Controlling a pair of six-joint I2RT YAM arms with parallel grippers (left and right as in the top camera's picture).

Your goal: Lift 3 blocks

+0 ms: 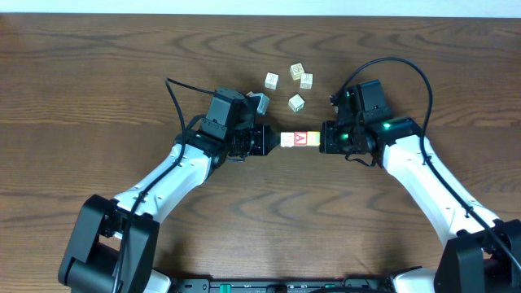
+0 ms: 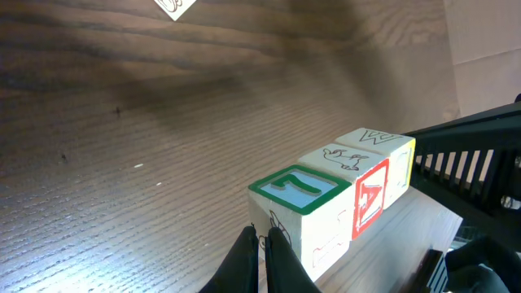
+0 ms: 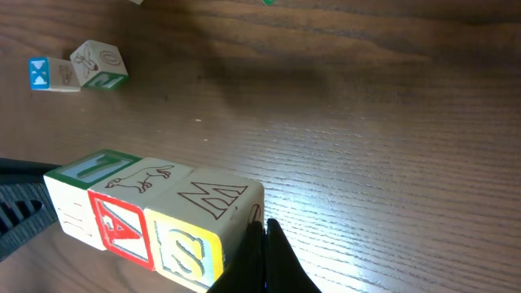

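- Blocks (image 1: 299,139): row of three, red "A" block (image 2: 370,199) in the middle, pressed end to end between both grippers' tips.
- Left gripper (image 2: 262,238): clenched, tips against green-topped end block (image 2: 299,187).
- Right gripper (image 3: 262,234): clenched, tips against yellow-edged end block (image 3: 195,236).

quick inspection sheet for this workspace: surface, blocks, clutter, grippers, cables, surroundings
surface: wooden table, dark grain, some glare
job's things: row of three blocks end to end, red A on the middle one, pressed between the two grippers
clutter: four loose cubes behind the row, apart from it; a blue-marked cube too
grippers: left gripper shut, tips against one end; right gripper shut, against the other end
cables: black cables arch off both arms, clear of the blocks
surroundings: nothing seen
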